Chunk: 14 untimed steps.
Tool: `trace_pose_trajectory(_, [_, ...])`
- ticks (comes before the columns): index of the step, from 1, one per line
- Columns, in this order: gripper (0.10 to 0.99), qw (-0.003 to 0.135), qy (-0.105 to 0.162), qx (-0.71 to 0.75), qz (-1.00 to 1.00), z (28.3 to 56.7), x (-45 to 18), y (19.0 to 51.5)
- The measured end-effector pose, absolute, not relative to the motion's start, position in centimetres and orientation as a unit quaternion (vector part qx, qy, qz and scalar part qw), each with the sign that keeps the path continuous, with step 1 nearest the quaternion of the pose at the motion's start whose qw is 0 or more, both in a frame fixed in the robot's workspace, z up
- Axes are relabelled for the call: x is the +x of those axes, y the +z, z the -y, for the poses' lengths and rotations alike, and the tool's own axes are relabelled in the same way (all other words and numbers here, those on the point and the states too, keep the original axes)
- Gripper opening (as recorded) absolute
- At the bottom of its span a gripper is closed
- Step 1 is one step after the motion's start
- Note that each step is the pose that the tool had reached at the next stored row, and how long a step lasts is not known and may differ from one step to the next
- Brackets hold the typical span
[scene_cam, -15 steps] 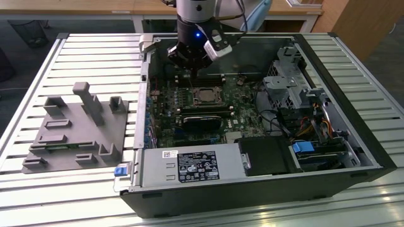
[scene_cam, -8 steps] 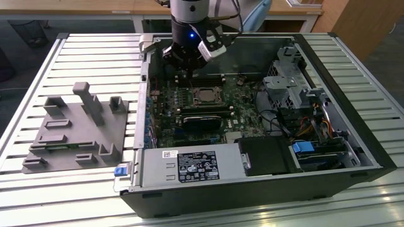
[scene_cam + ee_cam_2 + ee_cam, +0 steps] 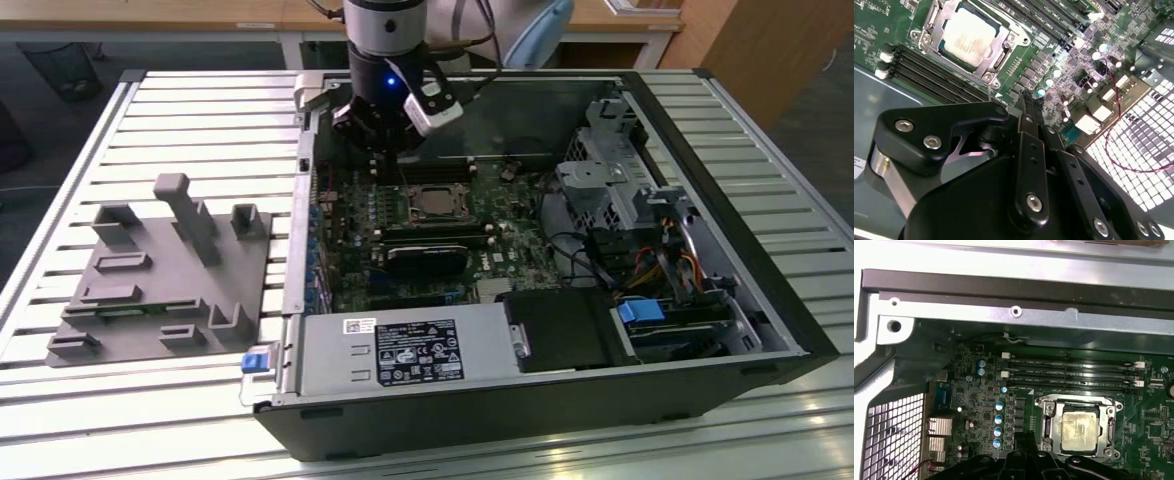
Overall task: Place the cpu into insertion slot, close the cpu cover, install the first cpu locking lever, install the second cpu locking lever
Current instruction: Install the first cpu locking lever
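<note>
While cpu [image 3: 968,35] sits under cpu cover [image 3: 1004,50], end effector [image 3: 1025,96] hovers nearby.

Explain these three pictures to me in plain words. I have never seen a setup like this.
The exterior view looks down on a slatted table. An opened computer case lies on it, with a grey plastic fixture beside it on the exterior view's left. The tall thing reaching into the case is a robot arm; its gripper is its hand. Both wrist views come from cameras riding on the arm, looking past the gripper at the green circuit board. On that board sits the cpu, a silvery square chip, with the cpu cover, a metal frame, around it. The gripper hovers beside the chip, its fingers together, holding nothing.
</note>
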<state>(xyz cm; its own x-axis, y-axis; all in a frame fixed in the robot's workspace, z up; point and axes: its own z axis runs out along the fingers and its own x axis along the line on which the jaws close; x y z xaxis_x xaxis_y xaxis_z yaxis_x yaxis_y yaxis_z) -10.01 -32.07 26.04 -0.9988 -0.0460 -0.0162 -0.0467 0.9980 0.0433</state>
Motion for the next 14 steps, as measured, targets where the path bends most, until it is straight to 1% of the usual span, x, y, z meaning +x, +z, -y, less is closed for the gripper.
trace_pose_trajectory(8, [0.106, 0.008, 0.022, -0.023, -0.999, 31.85, -10.08, 25.64])
trace_pose_trajectory(14, [0.106, 0.008, 0.022, -0.023, -0.999, 31.06, -10.14, 25.43])
